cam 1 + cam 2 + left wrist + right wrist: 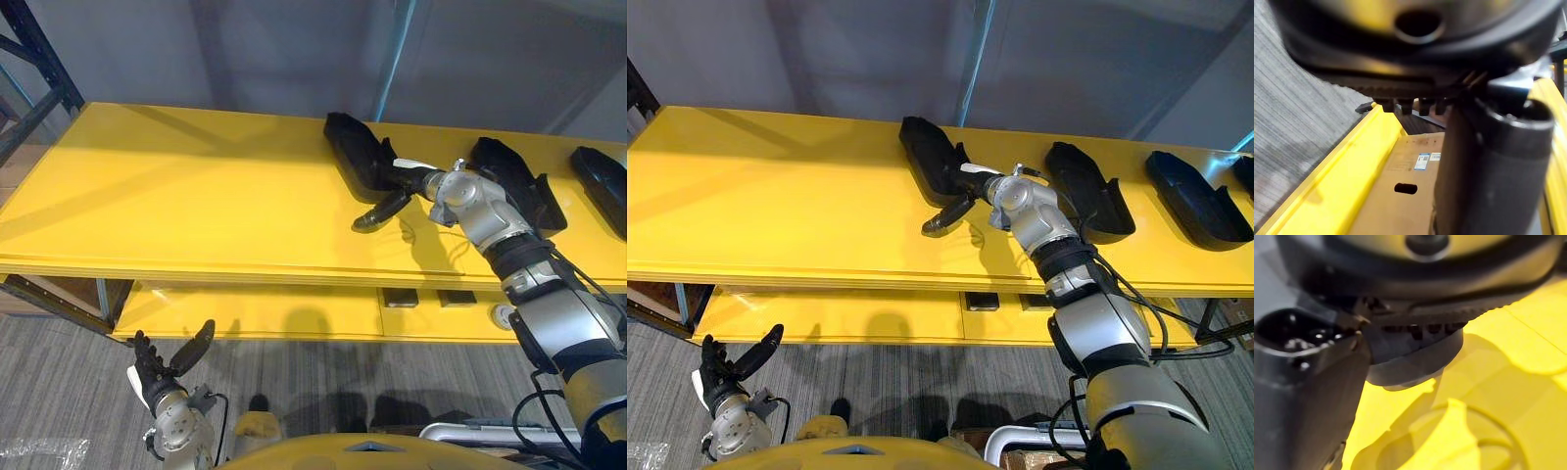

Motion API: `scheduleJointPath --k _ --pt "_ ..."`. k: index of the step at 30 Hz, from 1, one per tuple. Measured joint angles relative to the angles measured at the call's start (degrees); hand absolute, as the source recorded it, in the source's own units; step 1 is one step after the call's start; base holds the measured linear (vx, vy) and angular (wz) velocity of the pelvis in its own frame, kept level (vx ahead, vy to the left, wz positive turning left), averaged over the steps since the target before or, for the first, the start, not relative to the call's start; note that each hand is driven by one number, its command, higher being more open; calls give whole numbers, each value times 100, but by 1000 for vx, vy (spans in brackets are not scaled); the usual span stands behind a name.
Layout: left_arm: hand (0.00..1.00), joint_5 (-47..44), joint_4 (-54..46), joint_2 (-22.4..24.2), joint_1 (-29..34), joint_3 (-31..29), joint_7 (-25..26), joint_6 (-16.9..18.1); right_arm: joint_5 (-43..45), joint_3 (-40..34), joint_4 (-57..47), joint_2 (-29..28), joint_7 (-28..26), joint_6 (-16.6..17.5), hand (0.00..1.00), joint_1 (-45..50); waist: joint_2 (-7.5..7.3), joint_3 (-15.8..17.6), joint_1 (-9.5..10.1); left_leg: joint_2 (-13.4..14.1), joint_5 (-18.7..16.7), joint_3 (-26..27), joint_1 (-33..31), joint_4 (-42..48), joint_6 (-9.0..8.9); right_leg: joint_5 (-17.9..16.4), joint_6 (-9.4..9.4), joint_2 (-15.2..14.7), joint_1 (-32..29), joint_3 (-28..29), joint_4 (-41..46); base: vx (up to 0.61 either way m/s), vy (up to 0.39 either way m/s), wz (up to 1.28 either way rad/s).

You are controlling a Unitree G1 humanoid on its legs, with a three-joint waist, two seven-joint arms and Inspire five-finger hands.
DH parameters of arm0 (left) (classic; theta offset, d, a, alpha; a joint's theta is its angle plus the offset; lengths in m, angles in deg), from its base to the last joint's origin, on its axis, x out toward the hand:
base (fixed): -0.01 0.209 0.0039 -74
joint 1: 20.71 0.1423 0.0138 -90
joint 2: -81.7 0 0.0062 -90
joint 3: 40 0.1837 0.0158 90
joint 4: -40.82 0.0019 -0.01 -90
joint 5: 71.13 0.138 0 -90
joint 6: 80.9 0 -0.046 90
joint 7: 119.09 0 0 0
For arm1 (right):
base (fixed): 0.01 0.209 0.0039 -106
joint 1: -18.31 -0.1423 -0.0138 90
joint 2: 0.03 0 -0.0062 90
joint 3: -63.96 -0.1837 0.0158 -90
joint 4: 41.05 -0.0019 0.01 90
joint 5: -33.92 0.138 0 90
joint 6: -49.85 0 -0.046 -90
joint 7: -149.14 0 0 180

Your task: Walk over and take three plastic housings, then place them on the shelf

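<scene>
on the yellow shelf (pixel 196 196) lie four black housings (pixel 355 157) (pixel 516 182) (pixel 601 186).

On the shelf (pixel 774 196), left housing (pixel 929 155), two middle housings (pixel 1087 191) and right housing (pixel 1200 204) lie side by side toward the back, the right hand (pixel 978 180) at the left housing's near end, the left hand (pixel 723 374) below the shelf's front.

Four plastic housings (pixel 931 157) (pixel 1087 191) (pixel 1200 201) – two hands (pixel 720 377) (pixel 950 213) – one yellow shelf (pixel 774 196).
</scene>
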Motion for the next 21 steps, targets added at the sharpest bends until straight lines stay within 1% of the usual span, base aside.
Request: scheduleJointPath --k 3,5,6,9,14,19,21 --pt "100 -4 -14 0 -9 2 -46 -105 190 -137 50 0 43 -191 100 0 12 8 0 0 0 12 5 0 0 0 0 -1 -2 17 4 0 0 0" --pt "100 -34 -14 0 -5 19 -54 -120 371 -186 75 -2 200 -320 100 1 20 13 -4 1 0 22 6 0 0 0 0 0 -7 30 5 0 0 0" --pt "100 -120 -14 -1 -11 49 -66 -120 449 -254 98 -4 283 -408 0 1 29 19 -4 1 0 24 9 0 0 0 0 0 -7 32 7 0 0 0" --pt "100 -157 -14 3 -9 64 -98 -122 444 -470 172 -60 471 -485 0 7 46 30 -11 3 0 36 14 0 0 0 0 1 -10 46 8 0 0 0" --pt "100 -173 -14 -2 -11 145 -104 -122 389 -670 191 -208 640 -483 0 37 54 35 -65 4 -2 52 17 0 1 0 0 0 -13 58 9 0 0 0" --pt "100 -175 -14 -1 -10 217 -114 -122 386 -678 113 -270 686 -309 0 152 55 35 -98 7 -3 56 21 1 1 -6 -8 1 -13 62 18 0 0 0" --pt "100 -175 -14 0 -8 218 -119 -122 373 -677 17 -398 717 -207 0 300 55 35 -109 7 -3 57 22 1 1 -9 -12 1 -14 63 21 0 0 0"
